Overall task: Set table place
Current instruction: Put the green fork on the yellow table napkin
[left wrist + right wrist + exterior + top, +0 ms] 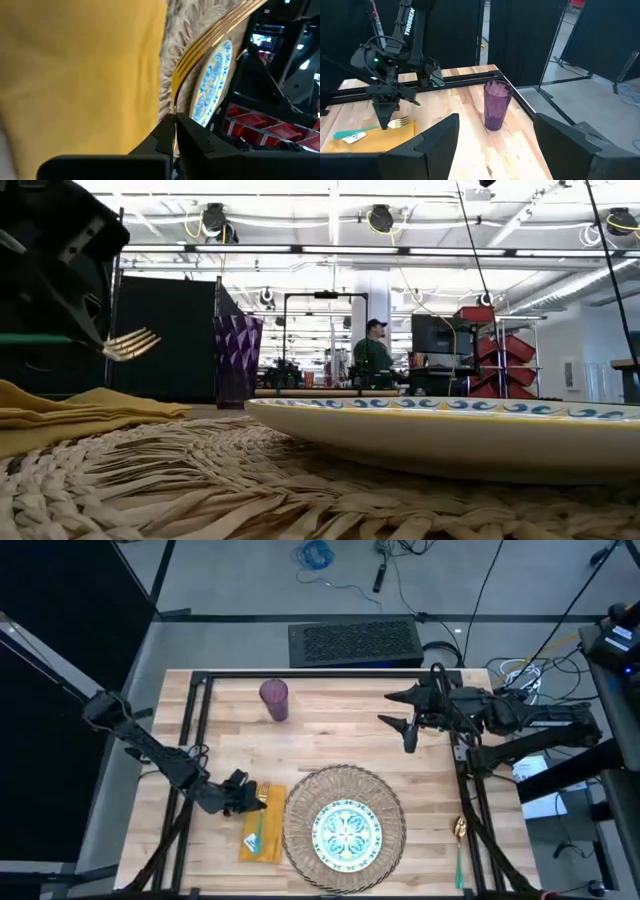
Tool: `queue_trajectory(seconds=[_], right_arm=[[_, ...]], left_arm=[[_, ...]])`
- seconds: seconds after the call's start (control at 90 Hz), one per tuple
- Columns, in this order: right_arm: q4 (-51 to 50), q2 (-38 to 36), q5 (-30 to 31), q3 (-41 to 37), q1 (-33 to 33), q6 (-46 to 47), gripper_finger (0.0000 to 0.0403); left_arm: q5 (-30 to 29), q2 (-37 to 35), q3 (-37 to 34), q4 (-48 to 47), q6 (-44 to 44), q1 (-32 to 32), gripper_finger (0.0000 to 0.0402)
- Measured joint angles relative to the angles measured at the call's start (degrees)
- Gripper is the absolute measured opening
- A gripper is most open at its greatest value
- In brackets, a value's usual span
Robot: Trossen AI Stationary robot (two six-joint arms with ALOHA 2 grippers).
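Now the left pincer (243, 796) is clenched on a gold metal fork (397, 122), held just above the folded yellow cloth napkin (262, 823). Beside it lie the round woven straw mat (300, 802) and blue-green patterned white plate (347, 831). The right pincer (400, 710), fingers released, hovers over the light wooden desk (330, 735) near the purple plastic tumbler (274, 699).

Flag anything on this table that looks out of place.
A teal-handled spoon lies at the table's right edge just inside the black frame, away from the mat. The left gripper holds a gold fork over the napkin.
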Motion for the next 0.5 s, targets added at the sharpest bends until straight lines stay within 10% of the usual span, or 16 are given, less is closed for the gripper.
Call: queue_trajectory(seconds=[0.5], right_arm=[[1.3,0.0,-0.4,0.0,0.0,-3.1,0.0242]], left_arm=[[1.0,13.1,-0.2,11.3,-0.8,0.3,0.0]])
